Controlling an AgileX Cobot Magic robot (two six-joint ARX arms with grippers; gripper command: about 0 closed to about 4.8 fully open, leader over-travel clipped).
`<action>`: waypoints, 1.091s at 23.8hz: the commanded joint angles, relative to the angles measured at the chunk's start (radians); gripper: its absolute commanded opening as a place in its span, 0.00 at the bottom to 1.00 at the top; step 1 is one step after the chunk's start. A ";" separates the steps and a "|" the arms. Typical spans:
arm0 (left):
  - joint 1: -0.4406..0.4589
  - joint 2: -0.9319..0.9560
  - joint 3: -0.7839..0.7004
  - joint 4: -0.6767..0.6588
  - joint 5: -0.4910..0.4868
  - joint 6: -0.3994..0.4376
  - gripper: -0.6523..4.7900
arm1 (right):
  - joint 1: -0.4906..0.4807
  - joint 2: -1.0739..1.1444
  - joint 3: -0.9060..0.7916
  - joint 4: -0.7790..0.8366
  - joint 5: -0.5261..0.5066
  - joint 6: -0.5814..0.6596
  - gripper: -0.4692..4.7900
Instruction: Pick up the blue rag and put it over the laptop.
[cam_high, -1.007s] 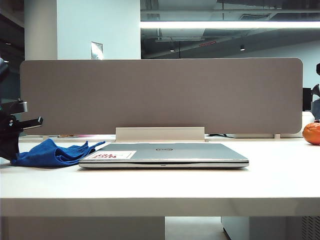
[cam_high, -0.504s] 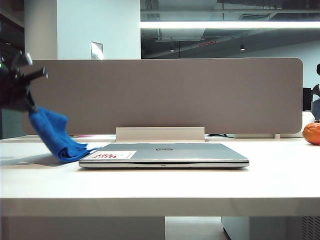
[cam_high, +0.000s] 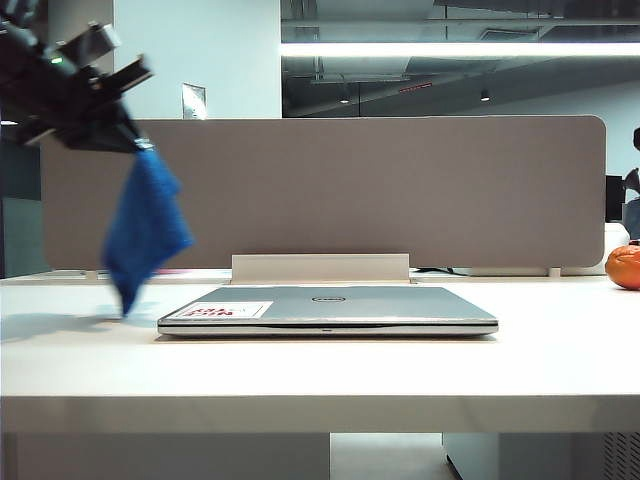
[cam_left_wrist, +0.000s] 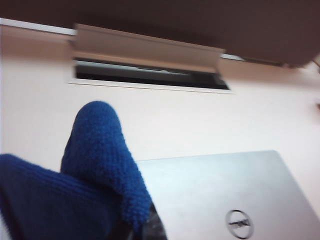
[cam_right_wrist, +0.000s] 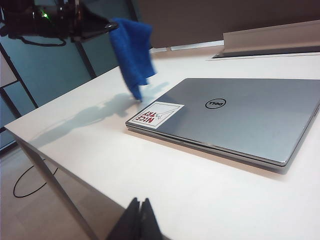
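The blue rag hangs in folds from my left gripper, which is shut on its top edge, high above the table's left side. The rag's lowest corner dangles just left of the laptop, close to the tabletop. The silver-grey laptop lies closed with a white-and-red sticker at its near left corner. In the left wrist view the rag covers my left gripper, with the laptop lid beyond it. My right gripper is shut and empty, hovering off the table's edge, looking at the laptop and the rag.
A grey divider panel runs along the back of the white table, with a cable slot cover behind the laptop. An orange round object sits at the far right edge.
My left gripper has risen from table height and drifted right, pulling the rag off the table until it hangs free beside the laptop. The right arm has kept still.
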 joint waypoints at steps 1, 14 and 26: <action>-0.092 -0.006 0.028 0.036 -0.037 -0.002 0.11 | 0.001 -0.002 -0.004 0.010 0.002 -0.001 0.08; -0.327 0.122 0.159 0.176 -0.162 0.002 0.11 | 0.001 -0.002 -0.004 0.010 0.002 -0.001 0.08; -0.491 0.370 0.462 0.060 -0.158 0.001 0.11 | 0.001 -0.002 -0.004 0.010 0.002 -0.001 0.08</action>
